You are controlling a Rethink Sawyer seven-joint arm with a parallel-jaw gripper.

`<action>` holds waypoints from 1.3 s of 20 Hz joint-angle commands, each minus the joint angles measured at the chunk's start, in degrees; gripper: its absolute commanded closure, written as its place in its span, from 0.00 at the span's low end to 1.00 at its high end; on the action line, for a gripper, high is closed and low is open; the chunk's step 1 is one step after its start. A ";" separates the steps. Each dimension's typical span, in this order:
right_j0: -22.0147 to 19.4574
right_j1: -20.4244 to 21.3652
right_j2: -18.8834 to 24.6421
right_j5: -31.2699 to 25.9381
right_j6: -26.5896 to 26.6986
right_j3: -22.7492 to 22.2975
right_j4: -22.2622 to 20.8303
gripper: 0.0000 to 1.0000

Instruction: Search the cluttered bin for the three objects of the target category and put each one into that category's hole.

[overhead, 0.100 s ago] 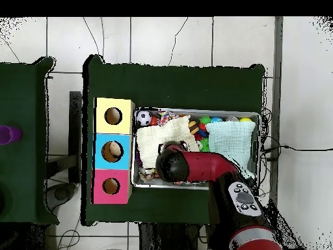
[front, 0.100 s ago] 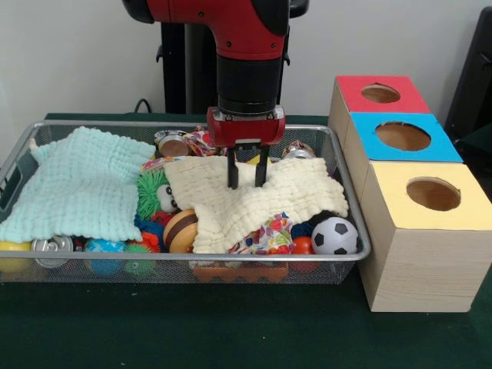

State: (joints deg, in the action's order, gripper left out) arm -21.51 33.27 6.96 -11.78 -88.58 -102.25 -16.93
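**My claw over the cream cloth, nothing held**

My claw (front, 0.100 s ago: 246, 175) hangs at the centre of the front view, its two dark fingers a little apart, tips at or just above the cream cloth (front, 0.100 s ago: 257, 201); I cannot tell if they press it, and there is nothing between them.

The wire bin (front, 0.100 s ago: 350, 207) sits on a dark green table cover (front, 0.100 s ago: 231, 330). A pale mint cloth (front, 0.100 s ago: 81, 184) covers the left part of the bin in the front view, the cream one the middle and right. Around and under them lie the toys I am to search: a soccer ball (front, 0.100 s ago: 334, 236) at the bin's lower right corner, a brown striped ball (front, 0.100 s ago: 180, 229) below the centre, a green spiky ball (front, 0.100 s ago: 149, 192) between the cloths, and a metal can (front, 0.100 s ago: 52, 247) at lower left.

To the right of the bin stands a row of wooden boxes, each with a round hole: a red-topped box (front, 0.100 s ago: 382, 94) highest in the frame, a blue-topped box (front, 0.100 s ago: 401, 137) in the middle, a yellow-topped box (front, 0.100 s ago: 430, 196) lowest.

In the overhead view the green cover lies over a white tiled floor (overhead, 0.100 s ago: 162, 39) crossed by thin cables, and a second green surface (overhead, 0.100 s ago: 23, 130) fills the left edge. The front view shows a plain pale wall (front, 0.100 s ago: 77, 54) behind.
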 commanded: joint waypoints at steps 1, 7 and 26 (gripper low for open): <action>0.42 -0.74 1.44 -2.59 -9.66 -3.05 2.52 1.00; 0.61 -0.94 1.18 -2.11 -9.55 -2.93 2.39 1.00; -0.41 -2.52 2.22 -0.85 -7.97 -2.30 1.60 0.00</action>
State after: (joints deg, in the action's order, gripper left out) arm -21.35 33.04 6.70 -11.78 -88.58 -102.40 -16.20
